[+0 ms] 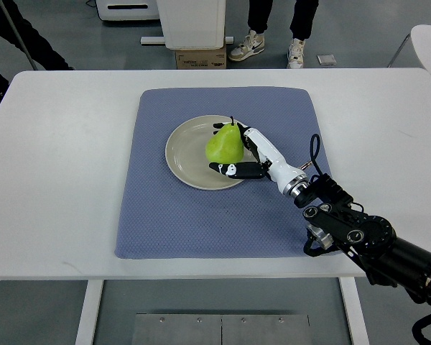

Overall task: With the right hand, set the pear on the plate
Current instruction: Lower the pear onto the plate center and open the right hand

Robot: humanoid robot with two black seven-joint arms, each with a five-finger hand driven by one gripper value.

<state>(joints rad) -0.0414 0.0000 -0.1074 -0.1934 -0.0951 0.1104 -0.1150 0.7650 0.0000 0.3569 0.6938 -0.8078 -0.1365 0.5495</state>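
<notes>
A green pear [225, 144] stands upright on the beige plate [181, 147], right of the plate's middle. My right hand [217, 149] reaches in from the lower right and wraps the pear from its right side. The thumb [230, 169] lies along the pear's near base, and the other black-tipped fingers [221, 128] curl round its far side by the stem. The hand is shut on the pear. The left arm does not show.
The plate lies on a blue-grey mat [223, 208] in the middle of the white table [57, 158]. Beyond the far edge stand a person's legs and shoes [273, 47], a cardboard box [200, 57] and a white chair [427, 43].
</notes>
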